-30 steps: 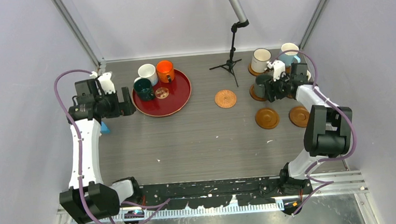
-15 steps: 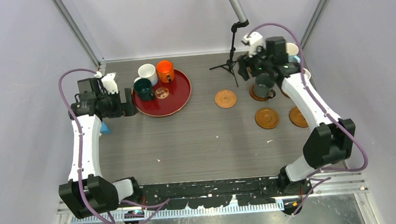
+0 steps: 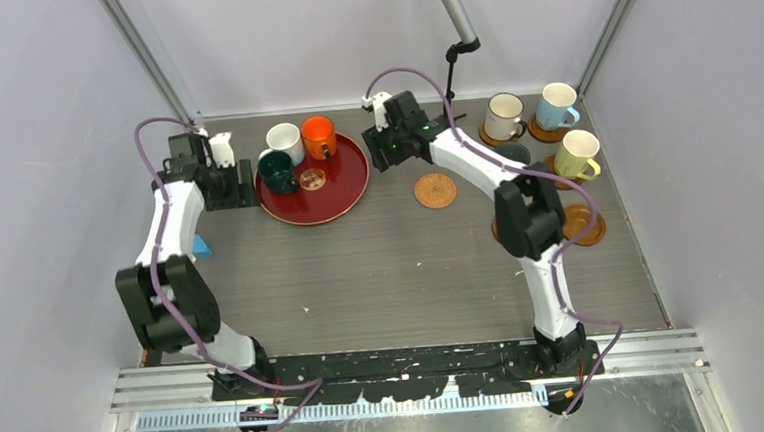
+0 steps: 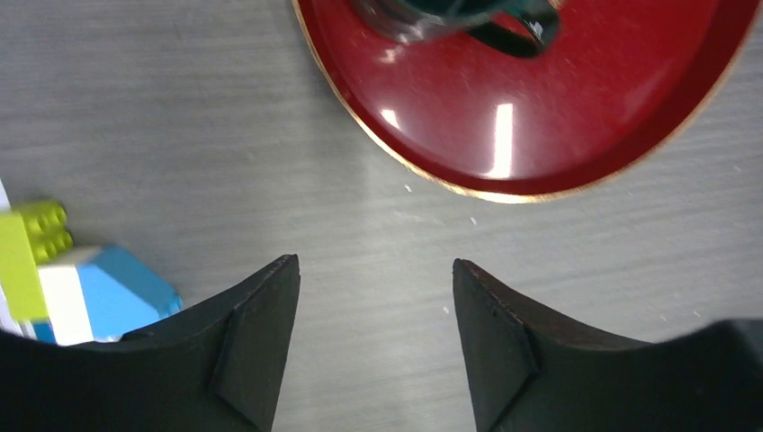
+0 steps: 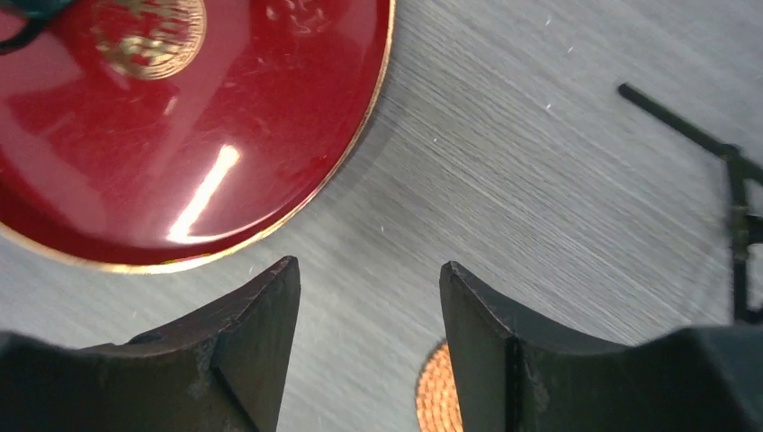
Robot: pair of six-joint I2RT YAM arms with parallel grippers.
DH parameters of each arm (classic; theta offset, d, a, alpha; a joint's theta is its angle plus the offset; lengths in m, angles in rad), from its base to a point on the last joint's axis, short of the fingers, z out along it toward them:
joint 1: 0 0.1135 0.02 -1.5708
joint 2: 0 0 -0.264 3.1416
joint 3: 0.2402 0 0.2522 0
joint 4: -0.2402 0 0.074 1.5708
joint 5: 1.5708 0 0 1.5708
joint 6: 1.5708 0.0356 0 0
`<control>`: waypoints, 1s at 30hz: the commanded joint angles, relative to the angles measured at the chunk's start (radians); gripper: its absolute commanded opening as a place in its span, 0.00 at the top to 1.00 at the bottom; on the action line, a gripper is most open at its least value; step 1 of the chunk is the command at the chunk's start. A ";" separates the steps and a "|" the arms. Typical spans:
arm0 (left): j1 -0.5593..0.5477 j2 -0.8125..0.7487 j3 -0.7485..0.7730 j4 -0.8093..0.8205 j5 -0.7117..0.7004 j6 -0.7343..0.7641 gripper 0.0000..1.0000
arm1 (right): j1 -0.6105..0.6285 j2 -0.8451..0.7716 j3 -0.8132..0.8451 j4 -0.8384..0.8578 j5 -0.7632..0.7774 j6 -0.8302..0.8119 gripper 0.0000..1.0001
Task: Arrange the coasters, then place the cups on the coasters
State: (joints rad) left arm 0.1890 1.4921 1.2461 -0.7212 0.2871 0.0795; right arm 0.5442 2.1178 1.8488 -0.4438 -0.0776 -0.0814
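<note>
A white cup (image 3: 282, 139), an orange cup (image 3: 318, 137) and a dark teal cup (image 3: 276, 170) stand on the red tray (image 3: 342, 193), beside its round gold emblem. The woven coaster (image 3: 436, 190) lies alone mid-table. At the back right, the cream cup (image 3: 502, 116) and light blue cup (image 3: 558, 105) sit on coasters, with the pale yellow cup (image 3: 576, 154) nearby. The dark grey-green cup (image 3: 518, 152) is half hidden by the right arm. My left gripper (image 4: 373, 263) is open just left of the tray. My right gripper (image 5: 369, 270) is open by the tray's right edge.
A small black tripod (image 3: 442, 122) stands at the back centre under a grey pole. A blue, white and green toy block (image 4: 54, 279) lies left of the left gripper. Another wooden coaster (image 3: 584, 226) peeks out from behind the right arm.
The right arm has swung from the cups at the right across to the tray's right edge, leaving the dark grey-green cup standing. The left gripper edged toward the tray and its jaws narrowed.
</note>
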 commanded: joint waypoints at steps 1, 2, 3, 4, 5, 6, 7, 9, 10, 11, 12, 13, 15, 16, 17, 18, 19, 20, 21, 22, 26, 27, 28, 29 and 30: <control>0.016 0.137 0.114 0.124 -0.013 -0.005 0.39 | -0.003 0.119 0.164 -0.006 0.053 0.130 0.38; 0.017 0.168 0.128 0.135 -0.016 -0.008 0.41 | -0.003 0.149 0.189 -0.004 0.054 0.141 0.39; 0.019 0.197 0.141 0.149 -0.021 -0.008 0.43 | -0.003 0.177 0.218 -0.002 0.051 0.156 0.39; 0.020 0.225 0.155 0.162 -0.032 -0.008 0.44 | -0.001 0.203 0.251 -0.001 0.050 0.166 0.39; 0.022 0.262 0.170 0.175 -0.041 -0.011 0.45 | -0.002 0.224 0.272 0.004 0.047 0.176 0.39; 0.028 0.290 0.186 0.184 -0.038 -0.015 0.45 | -0.003 0.246 0.292 0.006 0.046 0.182 0.39; 0.034 0.317 0.202 0.193 -0.034 -0.020 0.45 | 0.000 0.265 0.313 0.007 0.046 0.189 0.39; 0.039 0.371 0.239 0.200 -0.031 -0.024 0.45 | 0.001 0.300 0.349 0.006 0.045 0.198 0.39; 0.039 0.399 0.258 0.201 -0.028 -0.025 0.45 | 0.001 0.319 0.363 0.006 0.043 0.205 0.39; 0.039 0.424 0.278 0.199 -0.017 -0.028 0.45 | 0.002 0.331 0.378 0.008 0.041 0.210 0.39; 0.039 0.445 0.294 0.198 -0.005 -0.031 0.45 | 0.003 0.348 0.390 0.010 0.038 0.216 0.39; 0.039 0.465 0.308 0.199 0.008 -0.038 0.45 | 0.003 0.359 0.398 0.015 0.038 0.221 0.39; 0.039 0.494 0.326 0.217 0.025 -0.046 0.44 | 0.006 0.378 0.415 0.021 0.035 0.225 0.39; 0.039 0.508 0.333 0.225 0.029 -0.053 0.44 | 0.008 0.390 0.425 0.023 0.034 0.226 0.39; 0.039 0.520 0.345 0.231 0.034 -0.057 0.44 | 0.010 0.402 0.435 0.023 0.035 0.225 0.39; 0.038 0.534 0.355 0.234 0.043 -0.057 0.44 | 0.013 0.413 0.444 0.022 0.036 0.225 0.39; 0.038 0.546 0.363 0.235 0.049 -0.058 0.44 | 0.014 0.426 0.454 0.021 0.039 0.222 0.39; 0.037 0.560 0.370 0.239 0.054 -0.057 0.44 | 0.015 0.439 0.464 0.018 0.045 0.220 0.39; 0.035 0.571 0.378 0.239 0.055 -0.058 0.44 | 0.015 0.449 0.472 0.018 0.048 0.218 0.40; 0.032 0.579 0.383 0.241 0.058 -0.056 0.45 | 0.017 0.459 0.481 0.019 0.050 0.219 0.41; 0.014 0.612 0.390 0.239 0.050 -0.040 0.51 | 0.023 0.479 0.492 0.014 0.056 0.213 0.47; 0.010 0.616 0.386 0.239 0.051 -0.039 0.54 | 0.026 0.480 0.492 0.012 0.059 0.211 0.49; 0.008 0.618 0.381 0.239 0.050 -0.039 0.59 | 0.029 0.479 0.490 0.007 0.061 0.206 0.52; 0.006 0.617 0.374 0.239 0.052 -0.038 0.63 | 0.032 0.476 0.485 0.001 0.067 0.202 0.55; 0.003 0.614 0.365 0.239 0.053 -0.038 0.68 | 0.036 0.470 0.475 -0.004 0.073 0.197 0.60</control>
State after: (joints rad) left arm 0.2073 2.1101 1.6043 -0.5137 0.3161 0.0341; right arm 0.5621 2.5946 2.2974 -0.4431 -0.0330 0.1265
